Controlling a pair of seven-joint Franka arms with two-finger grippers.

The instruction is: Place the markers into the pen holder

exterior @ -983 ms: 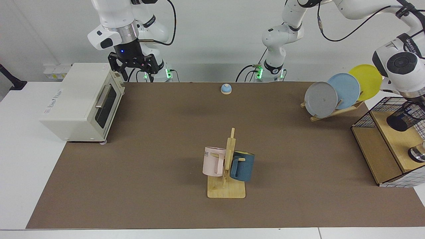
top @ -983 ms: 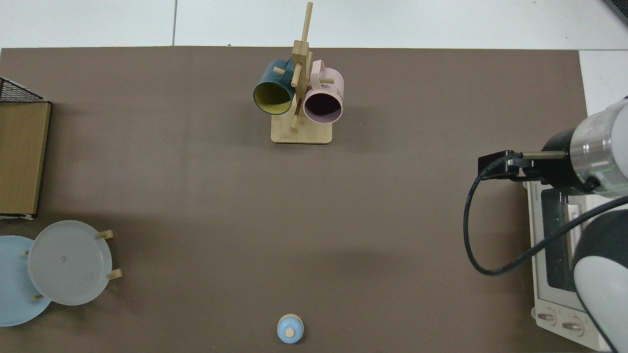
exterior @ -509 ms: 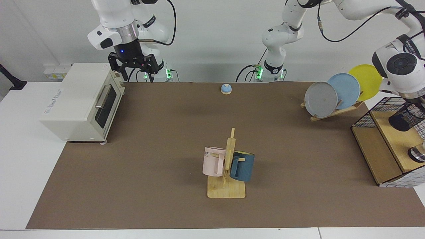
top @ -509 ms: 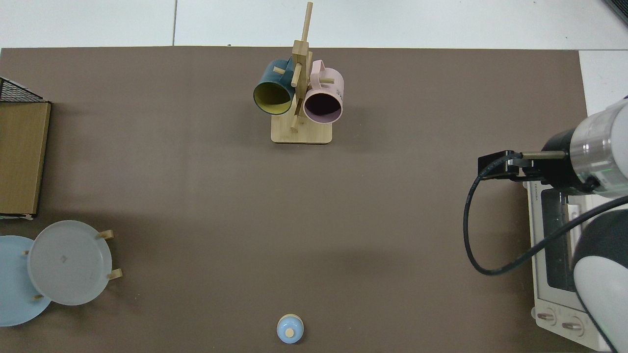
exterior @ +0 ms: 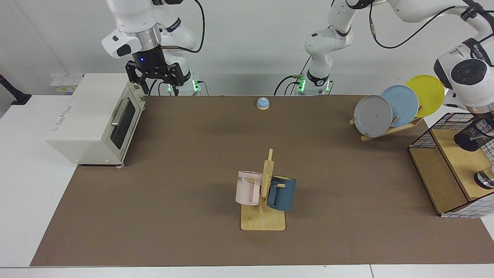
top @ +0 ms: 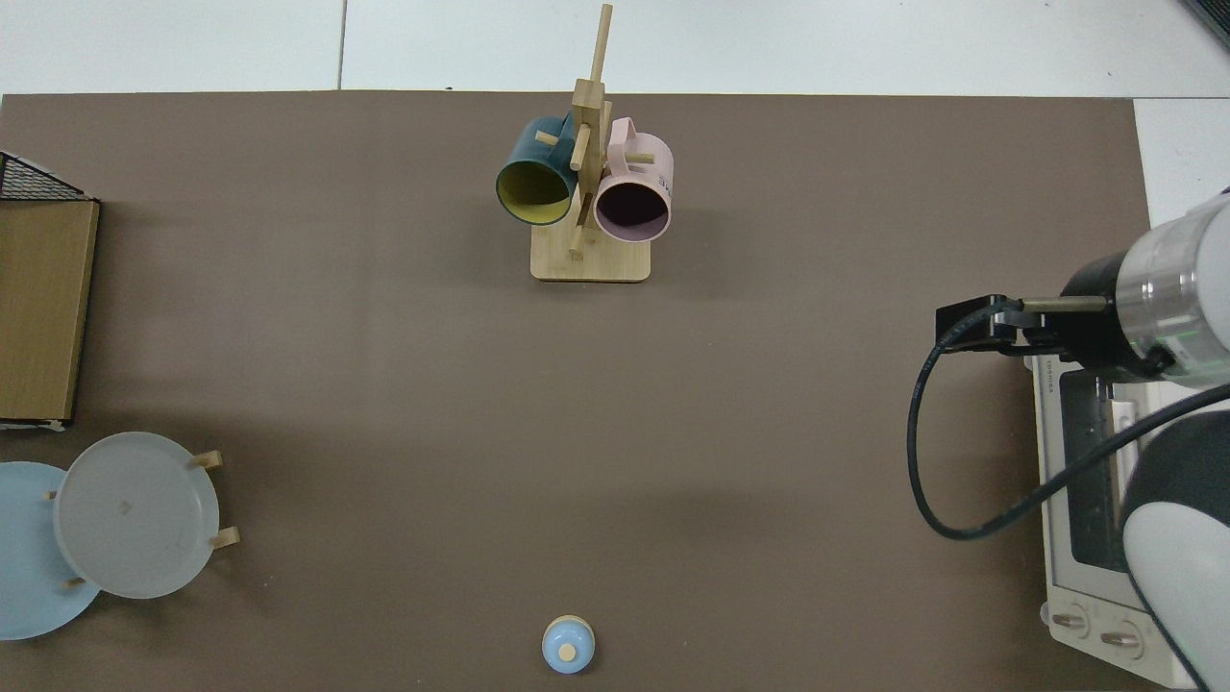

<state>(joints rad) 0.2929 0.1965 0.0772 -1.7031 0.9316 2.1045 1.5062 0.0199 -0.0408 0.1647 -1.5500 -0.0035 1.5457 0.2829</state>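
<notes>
right fingers [exterior: 159, 89]: spread apart and holding nothing; hanging just above the back corner of the toaster oven [exterior: 96, 119]. This arm is waiting, pointing down.
left gripper [exterior: 482, 119]: sitting at the far edge of the facing view, tucked under the big white wrist and mostly cut off. What it is doing with its grip is not showing. It is out of frame in the top view.
pen holder [exterior: 472, 135]: black mesh cup, tilting, right under the left gripper and over the top wooden shelf of the wire basket [exterior: 444, 170]. Whether it is resting on the shelf or hanging clear is not readable.
markers: not showing in either view. Nothing marker-like is lying on the counter [exterior: 173, 173]; any by the basket are hidden or out of frame.
other stuff: mug rack [exterior: 264, 200] standing mid-counter with a pink mug [exterior: 247, 188] and a blue mug [exterior: 282, 193] hanging on it. Plate rack [exterior: 389, 129] sitting near the basket, small bell [exterior: 263, 103] at the back edge. All are well apart from the action.
step, judging: looking like the cup is being set up or repositioned before any marker is going in.
handling, marker: probably light and stiff with a smooth, slippery barrel. Pinching across mid-barrel is looking best, since an end grip is likely letting it swing or pivot.
handling, pen holder: probably light and rigid but easy to tip. The mesh is giving decent bite at the rim or wall.
risk: the tilting cup is making a narrow target, and a marker could be catching the rim or knocking it over.
</notes>
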